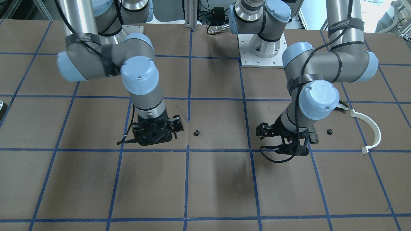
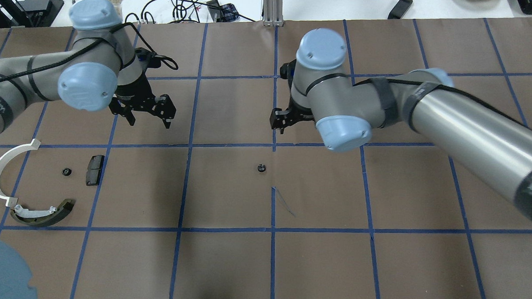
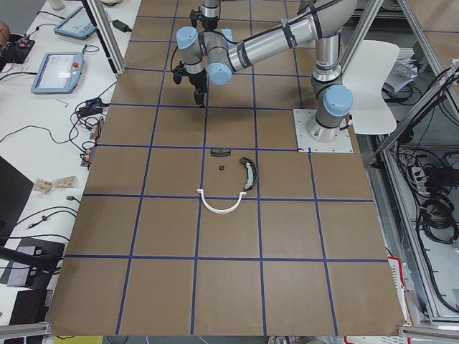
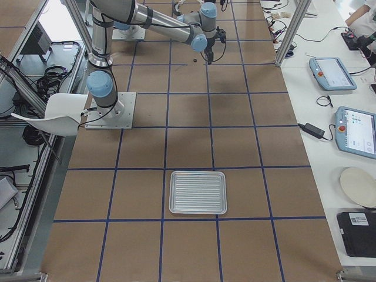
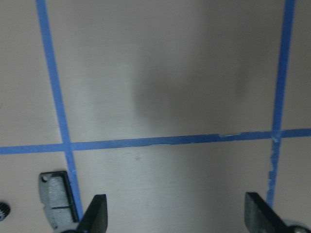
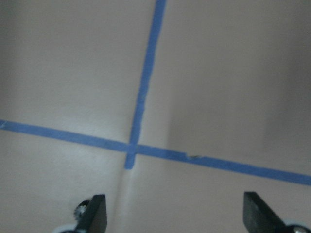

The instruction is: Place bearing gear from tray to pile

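Observation:
A small black bearing gear (image 2: 261, 168) lies alone on the brown table near the middle; it also shows in the front view (image 1: 196, 132). My right gripper (image 2: 279, 122) hovers open and empty just beyond it; its wrist view (image 6: 176, 216) shows the gear by the left fingertip. The pile sits at the left: a white half-ring strip (image 2: 2, 172), an olive-and-white shoe (image 2: 42, 212), a black pad (image 2: 95, 169) and a second small gear (image 2: 66, 172). My left gripper (image 2: 148, 118) is open and empty beyond the pile. The silver tray (image 4: 198, 192) is empty.
Blue tape lines (image 2: 189, 142) grid the table. The left wrist view shows the black pad (image 5: 56, 196) by the left fingertip (image 5: 97, 213). Cables and tablets lie on the white bench (image 4: 329, 117) past the table's far edge.

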{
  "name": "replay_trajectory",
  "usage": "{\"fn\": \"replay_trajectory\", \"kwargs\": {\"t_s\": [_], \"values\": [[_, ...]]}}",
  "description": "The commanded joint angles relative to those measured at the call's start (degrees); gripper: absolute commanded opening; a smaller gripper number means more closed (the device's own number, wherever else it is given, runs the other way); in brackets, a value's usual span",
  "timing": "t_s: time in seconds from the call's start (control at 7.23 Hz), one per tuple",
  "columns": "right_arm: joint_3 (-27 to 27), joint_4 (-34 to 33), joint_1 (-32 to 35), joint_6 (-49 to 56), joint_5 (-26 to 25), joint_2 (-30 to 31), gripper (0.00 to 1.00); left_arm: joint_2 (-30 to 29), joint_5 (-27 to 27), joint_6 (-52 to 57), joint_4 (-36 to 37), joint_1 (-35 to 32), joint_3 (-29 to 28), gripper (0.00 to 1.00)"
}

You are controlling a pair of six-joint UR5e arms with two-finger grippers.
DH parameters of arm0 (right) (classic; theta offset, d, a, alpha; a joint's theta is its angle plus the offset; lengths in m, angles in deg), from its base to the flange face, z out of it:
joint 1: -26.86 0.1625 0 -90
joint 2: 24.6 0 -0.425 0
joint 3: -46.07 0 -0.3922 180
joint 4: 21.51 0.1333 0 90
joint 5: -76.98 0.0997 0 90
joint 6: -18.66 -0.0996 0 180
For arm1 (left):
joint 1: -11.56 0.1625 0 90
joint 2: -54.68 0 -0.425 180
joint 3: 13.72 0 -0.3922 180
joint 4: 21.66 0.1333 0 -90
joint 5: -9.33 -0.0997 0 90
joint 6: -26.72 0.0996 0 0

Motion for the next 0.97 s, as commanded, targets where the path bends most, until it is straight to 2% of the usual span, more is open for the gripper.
{"fn": "replay_trajectory", "kwargs": {"t_s": [0.0,0.14,0.28,0.41,0.55,0.69,0.83], "values": [[0.6,9.6,-10.1,7.1,-0.4,9.0,1.0,-0.6,1.5,-6.5,0.4,-7.1,0.0,1.0],[1.1,14.1,-10.1,6.9,-1.8,13.5,1.0,-1.2,4.1,-9.9,3.2,-10.7,0.3,1.0],[1.7,17.5,-10.1,6.8,-6.6,16.6,1.0,-2.0,5.4,-14.2,7.1,-13.3,1.5,1.0],[2.7,19.5,-10.5,6.8,-7.6,19.2,1.0,-2.8,5.5,-17.3,10.1,-15.2,3.5,1.0],[6.8,19.6,-10.5,6.6,-7.9,20.0,1.0,-3.4,5.5,-17.9,15.3,-17.9,6.0,1.0],[11.8,23.0,-10.4,5.7,-6.9,18.7,1.0,-4.1,5.5,-17.9,19.5,-19.7,8.5,1.0],[14.7,24.6,-10.6,4.7,-4.4,15.9,1.0,-4.4,5.5,-19.2,20.1,-20.2,10.1,1.0]]}}
